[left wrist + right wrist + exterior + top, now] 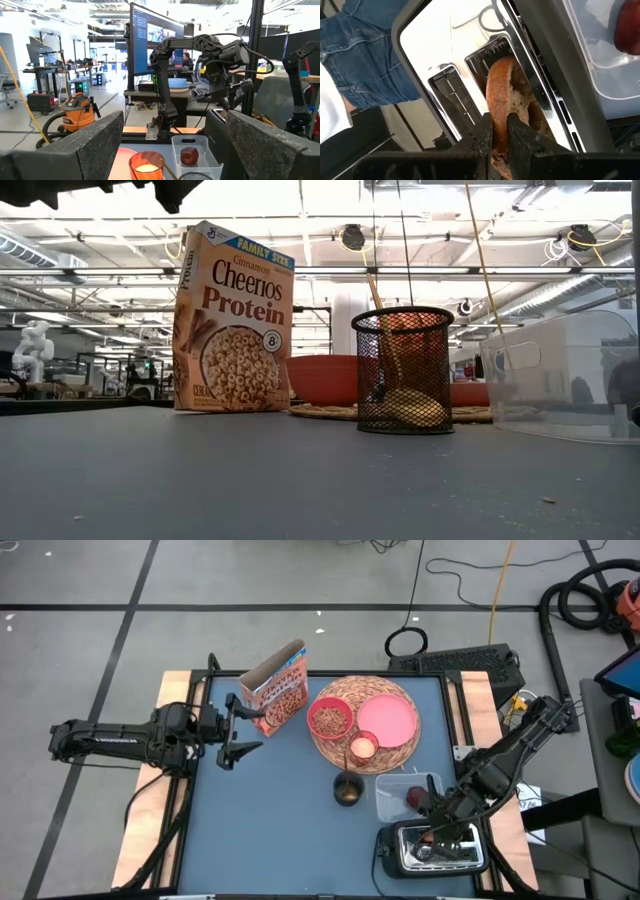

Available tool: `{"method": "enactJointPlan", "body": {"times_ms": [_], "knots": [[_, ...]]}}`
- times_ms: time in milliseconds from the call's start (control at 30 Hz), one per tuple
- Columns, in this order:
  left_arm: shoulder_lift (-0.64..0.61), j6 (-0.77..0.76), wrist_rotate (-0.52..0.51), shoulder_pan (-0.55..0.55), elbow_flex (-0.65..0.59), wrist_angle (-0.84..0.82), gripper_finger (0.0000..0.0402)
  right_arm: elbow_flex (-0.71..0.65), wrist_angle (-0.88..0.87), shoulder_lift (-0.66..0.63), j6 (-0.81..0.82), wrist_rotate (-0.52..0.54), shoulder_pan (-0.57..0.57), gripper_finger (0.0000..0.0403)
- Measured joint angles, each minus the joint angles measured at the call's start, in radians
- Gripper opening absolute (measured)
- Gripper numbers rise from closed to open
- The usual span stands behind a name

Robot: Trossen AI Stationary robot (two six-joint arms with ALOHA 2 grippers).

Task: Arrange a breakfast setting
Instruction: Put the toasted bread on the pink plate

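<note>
Low at the right of the high view, your right gripper [437, 836] sits over the silver toaster [432, 848], its fingers [520, 137] pinched on the browned round bread [506, 97]. You can see the crust is dark and glossy, the crumb pale, and the bread stands on edge in a toaster slot. Just above the toaster, the clear plastic tub [397, 793] holds the dark red fruit [414, 798]. At centre, the round woven wicker mat [400, 745] carries your pink bowl [330, 719] of cereal, pink plate [386, 719] and small pink cup [362, 748]. Left of these, the orange-brown cereal box [278, 690] stands upright beside your left gripper [240, 726], jaws spread apart and empty.
</note>
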Motion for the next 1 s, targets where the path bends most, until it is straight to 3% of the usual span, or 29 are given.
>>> {"method": "enactJointPlan", "body": {"times_ms": [633, 1000], "knots": [[0.000, 0.000, 0.000, 0.000, 0.000, 0.000, 0.0358, 0.000, 0.001, -0.167, 0.027, 0.003, -0.001, 0.0031], [0.000, 0.000, 0.000, 0.000, 0.000, 0.000, 0.0358, 0.000, 0.001, -0.318, 0.028, 0.098, -0.005, 0.0031]]}}
